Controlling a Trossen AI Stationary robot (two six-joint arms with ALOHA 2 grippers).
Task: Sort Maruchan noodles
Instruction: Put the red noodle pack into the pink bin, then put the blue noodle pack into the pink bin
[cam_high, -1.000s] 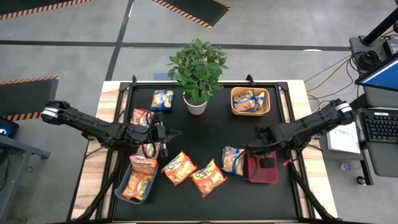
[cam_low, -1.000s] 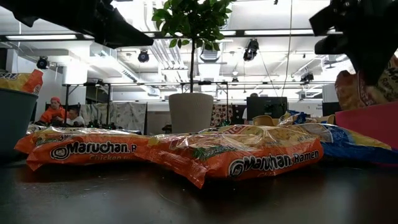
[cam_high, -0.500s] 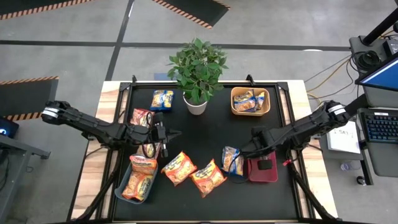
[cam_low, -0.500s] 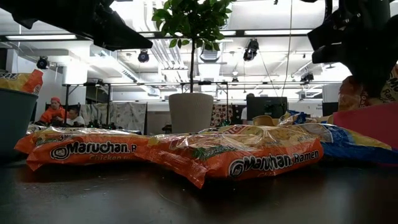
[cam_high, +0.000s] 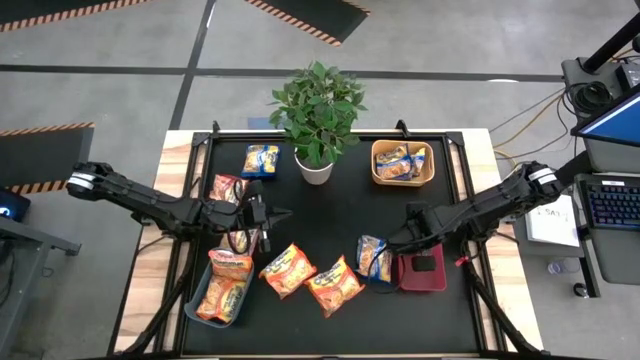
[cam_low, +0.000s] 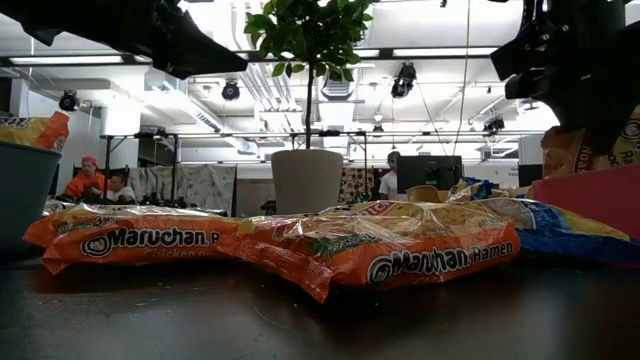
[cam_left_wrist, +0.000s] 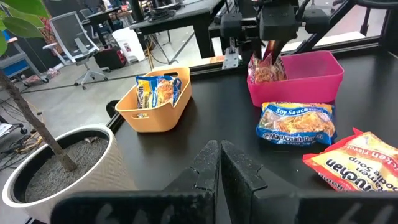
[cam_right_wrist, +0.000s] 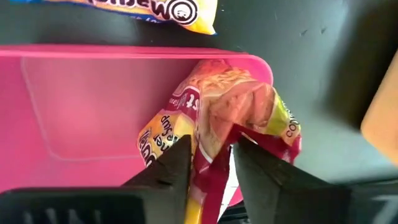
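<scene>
The right gripper (cam_right_wrist: 211, 158) hangs over the corner of the pink rectangular plastic bin (cam_right_wrist: 93, 99), its fingers slightly apart on either side of a crumpled red-pink plastic ramen packet (cam_right_wrist: 217, 118). The packet stands on end, long axis roughly upright, leaning on the bin's wall, partly inside. A blue-and-yellow ramen packet (cam_high: 374, 258) lies flat just beside the bin. The left gripper (cam_high: 272, 214) waits, jaws together, over the black table (cam_high: 330, 210).
</scene>
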